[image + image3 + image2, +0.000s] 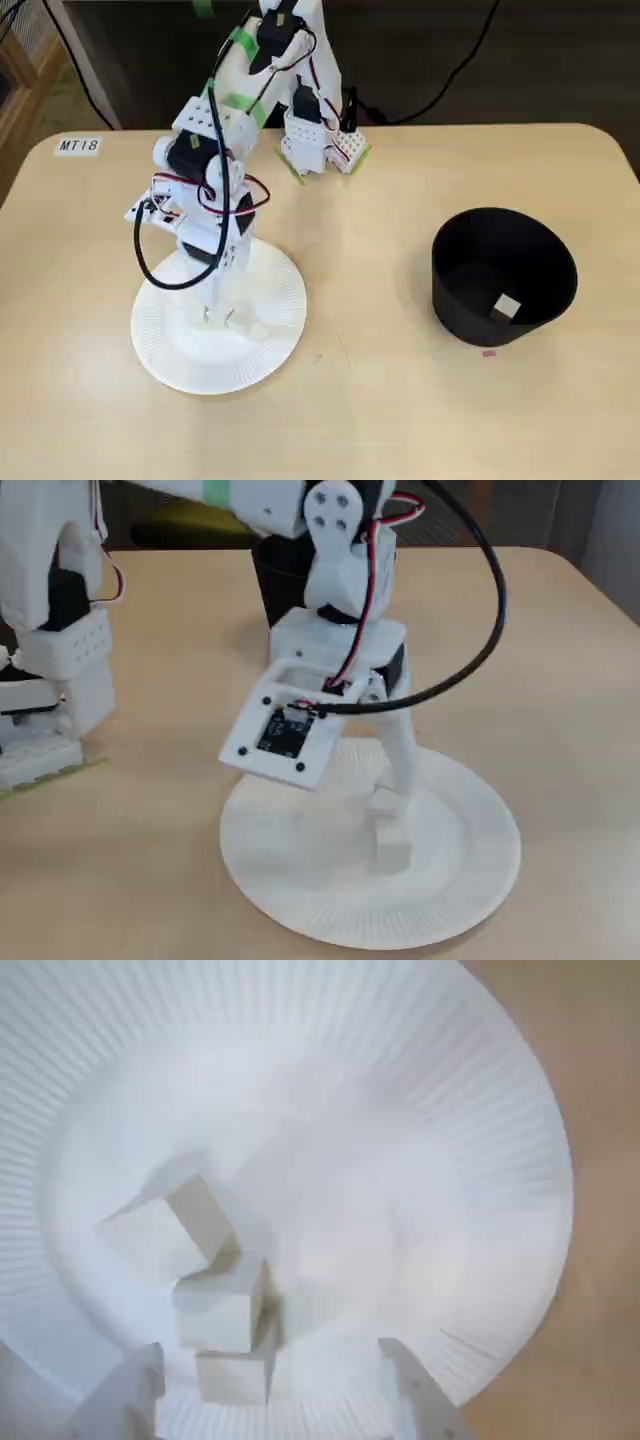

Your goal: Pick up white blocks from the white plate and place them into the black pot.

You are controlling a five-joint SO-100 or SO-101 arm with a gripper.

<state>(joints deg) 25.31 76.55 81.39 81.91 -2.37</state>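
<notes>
Gripper [270,1395] hangs spread wide over the plate [480,1090], holding nothing. In the wrist view three blocks [222,1305] lie in a line running away from the fingertips, the nearest sitting between them toward the left finger. One block [507,307] already rests inside the pot [460,300], well apart.

Three white blocks [215,1300] cluster touching on my white plate [480,1110] — a fourth lies inside the black pot [470,300], well apart.

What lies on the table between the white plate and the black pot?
Only bare table: in a fixed view nothing stands between the white plate and the black pot.
</notes>
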